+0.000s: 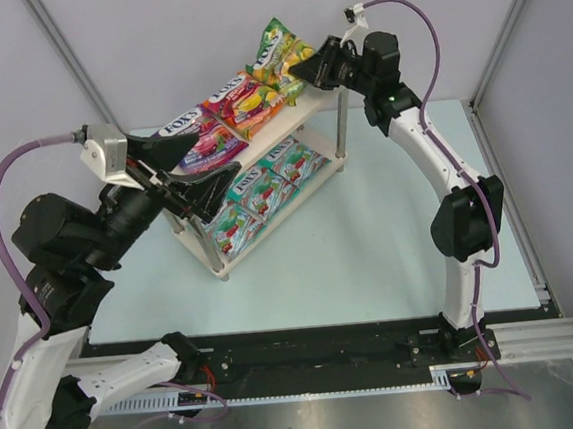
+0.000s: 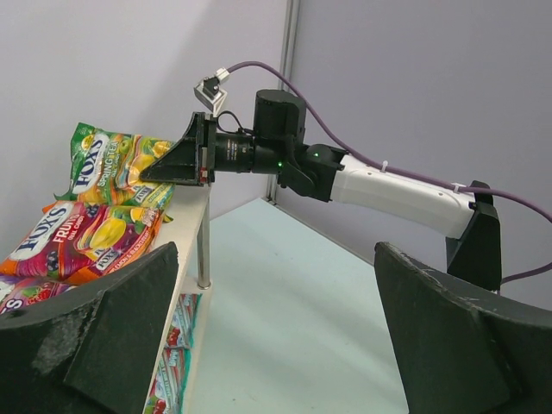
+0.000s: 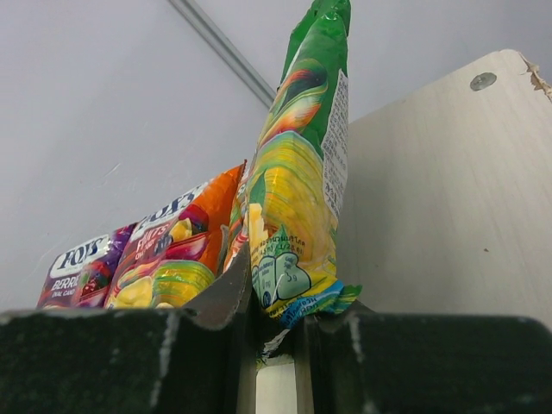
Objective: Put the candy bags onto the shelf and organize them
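Note:
The shelf (image 1: 303,113) stands mid-table, a two-tier unit of pale boards. On its top board lie a purple candy bag (image 1: 199,137) and a red-orange one (image 1: 246,98). Several teal bags (image 1: 264,186) fill the lower board. My right gripper (image 1: 306,72) is shut on the bottom seam of a green-yellow bag (image 1: 277,53), which tilts up over the top board's far end, beside the red-orange bag. In the right wrist view the seam of that bag (image 3: 302,190) sits between the jaws of the gripper (image 3: 276,336). My left gripper (image 1: 223,150) hangs open and empty over the shelf's near-left part.
Thin metal posts (image 1: 340,129) join the boards at the corners. Pale green tabletop (image 1: 369,237) spreads right of and in front of the shelf. Grey walls with metal frame rails (image 1: 506,25) close the back and sides. The right arm (image 2: 397,194) reaches in from the right to the shelf's far end.

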Controlling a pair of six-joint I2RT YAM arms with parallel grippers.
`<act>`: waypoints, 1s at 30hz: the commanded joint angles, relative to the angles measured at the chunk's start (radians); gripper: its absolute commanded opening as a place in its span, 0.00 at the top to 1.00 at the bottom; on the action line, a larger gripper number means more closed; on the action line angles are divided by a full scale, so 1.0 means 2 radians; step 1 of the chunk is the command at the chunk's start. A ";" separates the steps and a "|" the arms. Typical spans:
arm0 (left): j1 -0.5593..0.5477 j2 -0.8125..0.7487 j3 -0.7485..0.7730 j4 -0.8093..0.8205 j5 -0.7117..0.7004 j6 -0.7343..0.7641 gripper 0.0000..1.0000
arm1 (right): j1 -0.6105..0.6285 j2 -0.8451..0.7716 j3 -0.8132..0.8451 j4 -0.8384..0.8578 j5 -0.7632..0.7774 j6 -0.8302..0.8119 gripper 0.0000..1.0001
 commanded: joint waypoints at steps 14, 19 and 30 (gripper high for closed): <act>0.003 -0.007 -0.006 0.011 0.006 -0.011 0.00 | -0.010 -0.043 -0.020 0.045 -0.052 0.043 1.00; 0.003 -0.006 -0.007 0.010 0.007 -0.014 0.00 | -0.011 -0.046 -0.021 0.043 -0.057 0.047 1.00; 0.003 -0.012 -0.009 0.012 0.007 -0.016 0.00 | -0.005 -0.056 -0.037 0.035 -0.042 0.049 0.99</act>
